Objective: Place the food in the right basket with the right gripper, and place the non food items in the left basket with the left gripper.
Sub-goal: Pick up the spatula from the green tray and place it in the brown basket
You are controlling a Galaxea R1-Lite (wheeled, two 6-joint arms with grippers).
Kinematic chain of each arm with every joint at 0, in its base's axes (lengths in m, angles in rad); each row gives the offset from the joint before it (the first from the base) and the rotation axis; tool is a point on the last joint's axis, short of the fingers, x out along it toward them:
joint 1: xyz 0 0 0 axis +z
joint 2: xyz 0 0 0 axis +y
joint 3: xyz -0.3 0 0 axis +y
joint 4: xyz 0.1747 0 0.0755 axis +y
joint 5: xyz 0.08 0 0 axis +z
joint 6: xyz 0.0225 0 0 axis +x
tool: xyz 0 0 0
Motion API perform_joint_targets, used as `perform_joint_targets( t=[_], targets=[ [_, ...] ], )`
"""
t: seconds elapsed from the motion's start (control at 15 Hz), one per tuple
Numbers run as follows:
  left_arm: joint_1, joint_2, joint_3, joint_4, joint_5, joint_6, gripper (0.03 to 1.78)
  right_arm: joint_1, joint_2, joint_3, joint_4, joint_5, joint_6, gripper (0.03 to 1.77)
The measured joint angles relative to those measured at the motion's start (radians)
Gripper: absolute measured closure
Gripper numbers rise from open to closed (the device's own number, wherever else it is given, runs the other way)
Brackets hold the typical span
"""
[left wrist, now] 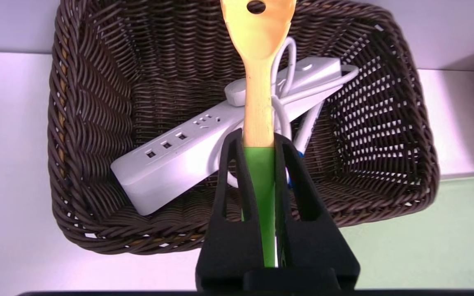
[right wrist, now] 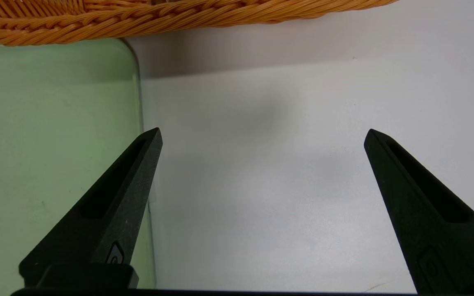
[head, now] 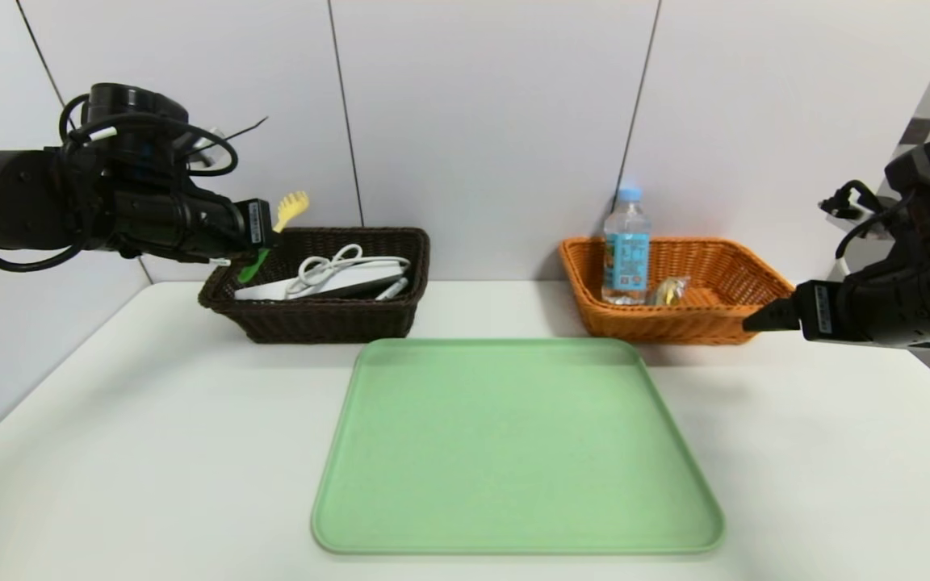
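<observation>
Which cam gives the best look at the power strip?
Left wrist view: the power strip lies diagonally in the dark basket, sockets and cord visible, partly behind the pasta spoon. Head view shows only its top and coiled cord above the rim. Right wrist view doesn't show it.

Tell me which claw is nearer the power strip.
Left. The left claw, shut on the pasta spoon, hangs over the dark basket holding the power strip. The right claw is open across the table, beside the orange basket.
</observation>
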Motion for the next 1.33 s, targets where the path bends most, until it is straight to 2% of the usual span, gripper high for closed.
perform_joint_targets(
  t=[1.27, 1.33],
  targets=[
    [0.042, 0.136, -0.069, -0.001, -0.001, 0.001, 1.66, 0.011, -0.01, 0.006, 0.003, -0.009, 0.0, 0.1],
    [0.042, 0.137, -0.069, -0.001, 0.0, 0.001, 1.6, 0.011, -0.011, 0.007, 0.003, -0.009, 0.0, 0.1]
  ],
)
